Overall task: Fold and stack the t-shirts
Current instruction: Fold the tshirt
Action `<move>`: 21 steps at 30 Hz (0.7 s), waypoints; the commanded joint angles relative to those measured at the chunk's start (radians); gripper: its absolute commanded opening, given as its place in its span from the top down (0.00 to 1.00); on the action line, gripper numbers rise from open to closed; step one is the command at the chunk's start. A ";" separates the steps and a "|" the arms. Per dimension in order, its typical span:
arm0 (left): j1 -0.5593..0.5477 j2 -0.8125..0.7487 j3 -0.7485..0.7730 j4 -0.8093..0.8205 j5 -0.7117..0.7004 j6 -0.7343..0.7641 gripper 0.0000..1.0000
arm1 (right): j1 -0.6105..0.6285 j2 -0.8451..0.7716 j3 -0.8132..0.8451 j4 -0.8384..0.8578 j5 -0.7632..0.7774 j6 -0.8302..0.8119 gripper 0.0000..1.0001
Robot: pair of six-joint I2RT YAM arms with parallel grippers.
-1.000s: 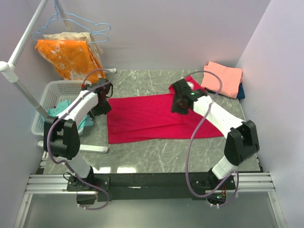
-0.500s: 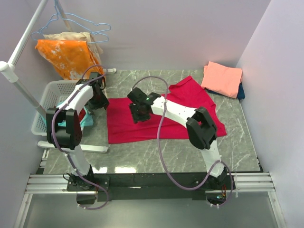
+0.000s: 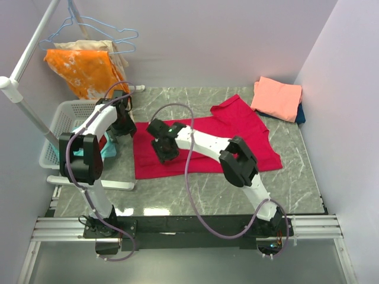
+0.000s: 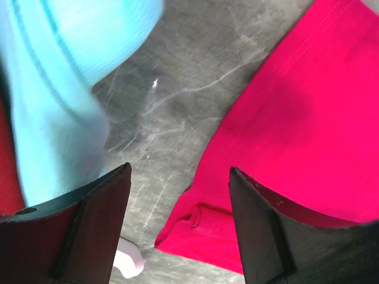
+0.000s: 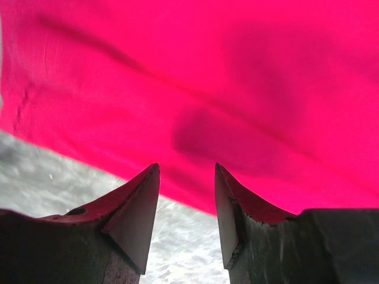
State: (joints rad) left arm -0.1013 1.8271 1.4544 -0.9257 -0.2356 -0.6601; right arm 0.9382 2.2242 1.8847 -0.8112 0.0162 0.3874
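The large crimson-red cloth t-shirt (image 3: 254,133) lies spread flat directly beneath my right pincer (image 5: 186,171). Its jaws stand partly spread with nothing between them, just over the shirt's edge. My left pincer (image 4: 177,177) is spread wide and empty too, above the grey marbled table (image 3: 195,189) beside the shirt's curled corner. A pale blue cloth (image 4: 53,89) hangs on its other side. I judge the shirt light, limp and quick to bunch, so I'd pinch it at the hem corners, catching both layers. Well beyond the right pincer sits a folded salmon-pink tee (image 3: 277,97).
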 commanded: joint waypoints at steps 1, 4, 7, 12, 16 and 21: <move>0.005 0.029 0.055 0.002 0.005 -0.015 0.28 | 0.042 0.006 0.044 -0.043 0.025 -0.027 0.51; 0.006 0.037 0.060 0.004 0.004 -0.010 0.28 | 0.048 0.005 0.027 -0.034 0.010 -0.010 0.51; 0.008 0.037 0.055 0.005 0.004 -0.006 0.28 | 0.048 0.014 0.017 -0.029 0.016 0.004 0.51; 0.008 0.026 0.046 0.008 0.005 -0.004 0.28 | 0.048 0.060 0.049 -0.028 0.019 0.010 0.51; 0.009 0.020 0.041 0.005 -0.001 -0.001 0.28 | 0.047 0.100 0.083 -0.036 0.019 0.007 0.51; 0.012 0.015 0.040 0.002 -0.005 -0.003 0.27 | 0.045 0.118 0.087 -0.039 0.034 0.008 0.51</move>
State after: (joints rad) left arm -0.0952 1.8694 1.4757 -0.9245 -0.2329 -0.6659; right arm 0.9882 2.3211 1.9461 -0.8345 0.0227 0.3954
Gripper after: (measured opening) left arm 0.725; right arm 0.488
